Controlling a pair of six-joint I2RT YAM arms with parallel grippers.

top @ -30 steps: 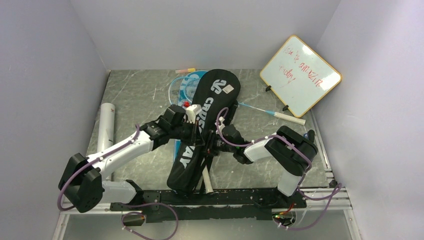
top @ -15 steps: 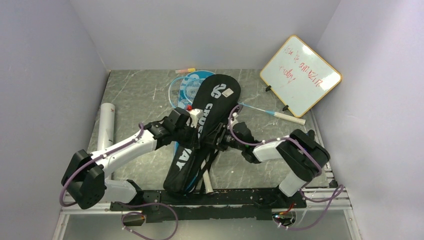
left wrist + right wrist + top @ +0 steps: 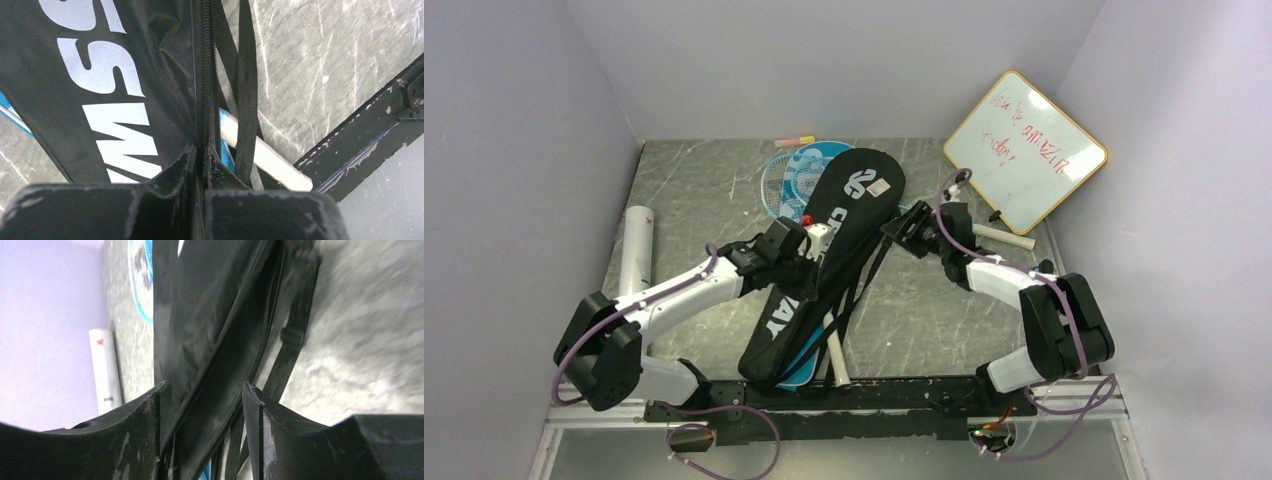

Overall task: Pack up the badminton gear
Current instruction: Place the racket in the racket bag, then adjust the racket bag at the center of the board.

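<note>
Left arm reaches in low, left fingers [image 3: 181, 165] clamped on the zipper edge of the black bag [image 3: 849, 205], lying diagonal mid-desk. Blue racket head [image 3: 789, 178] pokes out behind. Right arm stretched forward, right fingers [image 3: 145, 415] spread, straddling the bag's edge. Loose racket [image 3: 984, 232] near whiteboard [image 3: 1024, 150]. Barely begun, packing left.

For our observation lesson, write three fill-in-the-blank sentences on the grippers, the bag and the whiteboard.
The left gripper is shut on the zip edge of the ___ bag.
The right gripper has its jaws ___ around that bag's edge.
The whiteboard bears ___ writing.
Missing words: black; open; red.
</note>
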